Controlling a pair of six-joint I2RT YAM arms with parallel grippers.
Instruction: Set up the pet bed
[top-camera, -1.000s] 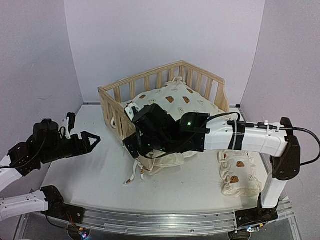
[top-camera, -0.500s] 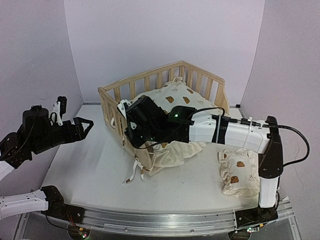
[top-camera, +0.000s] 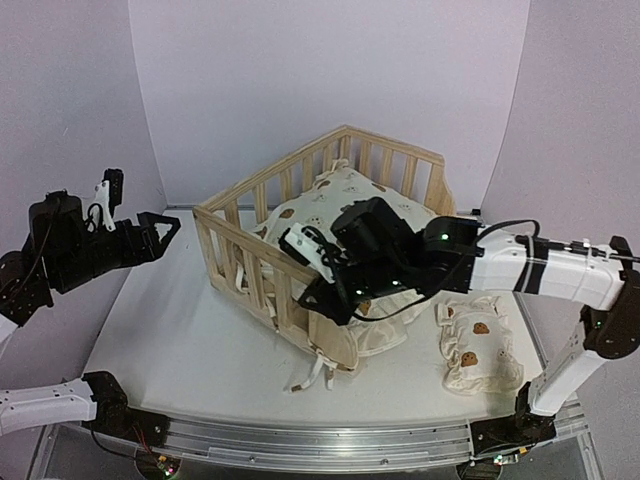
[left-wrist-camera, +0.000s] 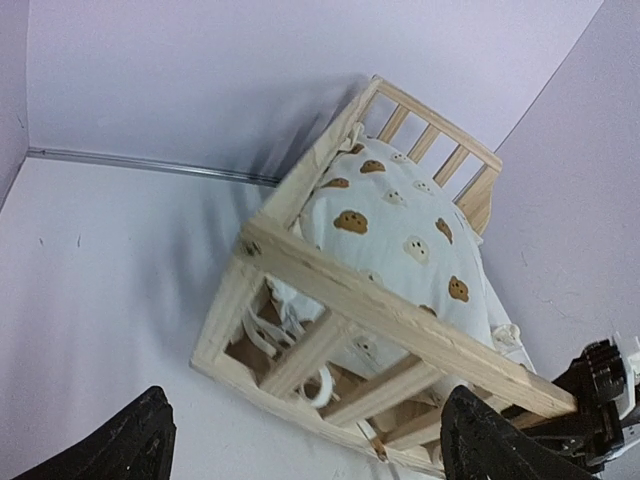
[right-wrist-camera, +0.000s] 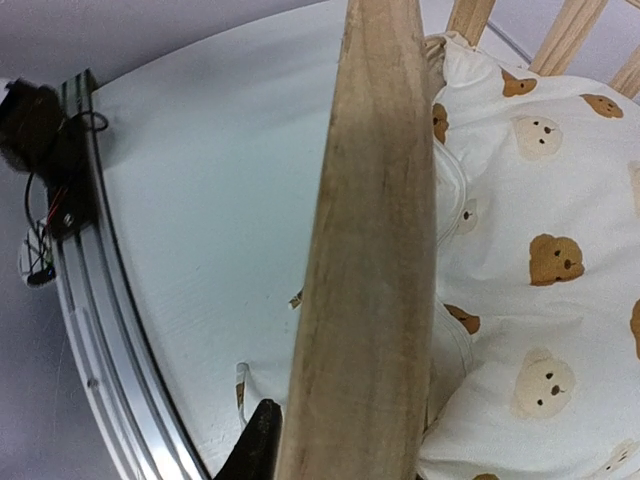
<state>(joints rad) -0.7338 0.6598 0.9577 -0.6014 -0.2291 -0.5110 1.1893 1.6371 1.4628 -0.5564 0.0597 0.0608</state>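
Pale lilac walls (top-camera: 330, 60) box in a white table (top-camera: 170, 340) — aluminium rail (top-camera: 320, 442) along its near edge.

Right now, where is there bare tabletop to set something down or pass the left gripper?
Free: left half of the table, between the pet bed and the open left gripper. Crowded: right side, where the pillow lies between the bed and the right arm.

left claw (top-camera: 165, 232): spread wide, raised | right claw (top-camera: 312, 276): clamped, extended leftward
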